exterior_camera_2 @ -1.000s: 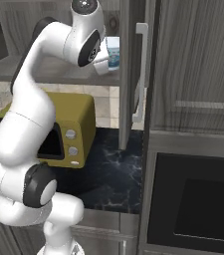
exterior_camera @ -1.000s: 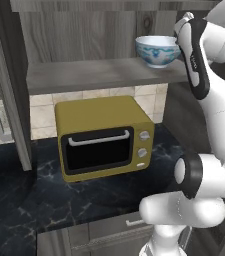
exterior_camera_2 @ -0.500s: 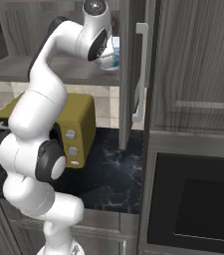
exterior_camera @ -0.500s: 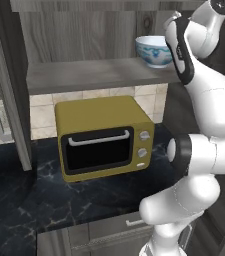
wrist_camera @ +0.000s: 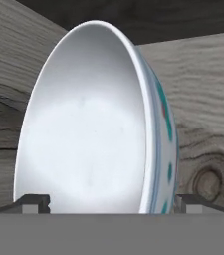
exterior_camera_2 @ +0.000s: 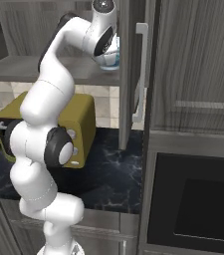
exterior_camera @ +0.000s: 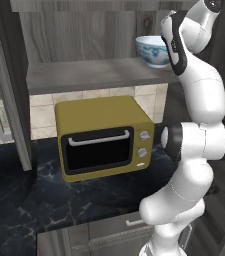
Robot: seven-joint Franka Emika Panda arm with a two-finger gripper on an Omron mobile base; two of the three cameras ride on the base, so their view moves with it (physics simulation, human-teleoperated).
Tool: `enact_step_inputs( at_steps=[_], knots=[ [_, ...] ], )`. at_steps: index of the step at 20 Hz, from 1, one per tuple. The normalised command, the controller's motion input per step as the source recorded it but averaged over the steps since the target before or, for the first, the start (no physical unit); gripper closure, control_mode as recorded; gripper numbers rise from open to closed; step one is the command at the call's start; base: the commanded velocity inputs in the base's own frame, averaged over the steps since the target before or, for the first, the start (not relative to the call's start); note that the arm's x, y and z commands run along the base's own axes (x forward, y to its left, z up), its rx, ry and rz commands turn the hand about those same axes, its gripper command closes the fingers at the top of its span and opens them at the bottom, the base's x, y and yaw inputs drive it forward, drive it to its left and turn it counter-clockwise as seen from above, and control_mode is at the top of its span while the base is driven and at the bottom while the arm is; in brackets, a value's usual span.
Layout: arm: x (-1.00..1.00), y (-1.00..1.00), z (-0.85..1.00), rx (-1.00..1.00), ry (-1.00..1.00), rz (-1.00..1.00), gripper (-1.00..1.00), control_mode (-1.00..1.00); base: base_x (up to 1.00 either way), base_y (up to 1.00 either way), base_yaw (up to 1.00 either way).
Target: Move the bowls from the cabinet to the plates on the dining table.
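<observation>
One blue-patterned bowl (exterior_camera: 154, 51) sits at the right end of the cabinet shelf (exterior_camera: 94, 75). Our jaws (wrist_camera: 111, 201) stand wide apart, flanking it. We judge it rigid, glossy, breakable; we'd pinch the rim wall.

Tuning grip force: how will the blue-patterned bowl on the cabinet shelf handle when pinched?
The bowl looks like glazed ceramic: probably rigid, likely slippery. Its curved wall may slide between the open pincer fingers. Sitting back from the shelf's front edge, a nudge is unlikely to tip it off.

Glossy white arm (exterior_camera: 200, 95) segments (rounded) with dark joint bands.
</observation>
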Motion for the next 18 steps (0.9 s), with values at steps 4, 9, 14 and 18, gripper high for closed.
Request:
enact_step_inputs(
  at_steps=[4, 9, 14, 18],
  knots=[
    [0.04, 0.00, -0.03, 0.04, 0.03, 0.00, -1.00, -1.00, 0.00, 0.00, 0.00],
    [0.06, 0.00, -0.02, 0.01, 0.01, 0.00, -1.00, -1.00, 0.00, 0.00, 0.00],
    [0.10, 0.00, -0.04, 0.02, 0.01, 0.00, 1.00, -1.00, 0.00, 0.00, 0.00],
    [0.00, 0.00, -0.01, 0.01, 0.00, 0.00, 1.00, -1.00, 0.00, 0.00, 0.00]
  ],
)
